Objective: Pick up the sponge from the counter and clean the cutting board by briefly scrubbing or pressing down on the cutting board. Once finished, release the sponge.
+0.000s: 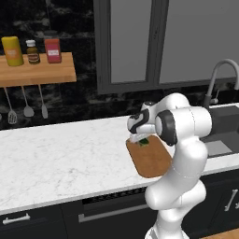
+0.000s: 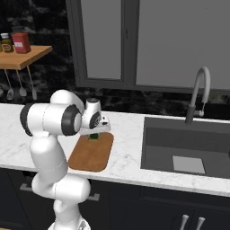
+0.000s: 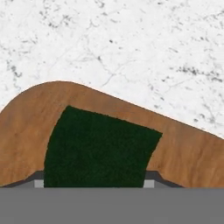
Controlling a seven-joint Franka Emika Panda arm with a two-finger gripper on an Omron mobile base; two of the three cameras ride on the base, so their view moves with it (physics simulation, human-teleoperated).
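Note:
The brown wooden cutting board [image 1: 150, 161] [image 2: 92, 154] [image 3: 26, 127] lies on the white marble counter [image 1: 60, 158] [image 2: 126, 134] [image 3: 131, 48] just left of the sink. My gripper [image 1: 142, 140] [image 2: 94, 134] [image 3: 94, 183] hangs low over the board's far end, shut on the dark green sponge [image 1: 144, 141] [image 2: 94, 136] [image 3: 98, 148]. In the hand view the sponge fills the gap between the fingers and sits over the board near its rounded corner. Whether the sponge presses on the wood I cannot tell. The arm hides part of the board in both base views.
A dark sink [image 1: 224, 130] [image 2: 184, 150] with a grey tap [image 1: 219, 77] [image 2: 197, 92] lies right of the board. A wooden wall shelf [image 1: 37, 70] [image 2: 20, 56] with bottles and hanging utensils [image 1: 25, 105] is at the upper left. A window [image 1: 158, 37] is behind.

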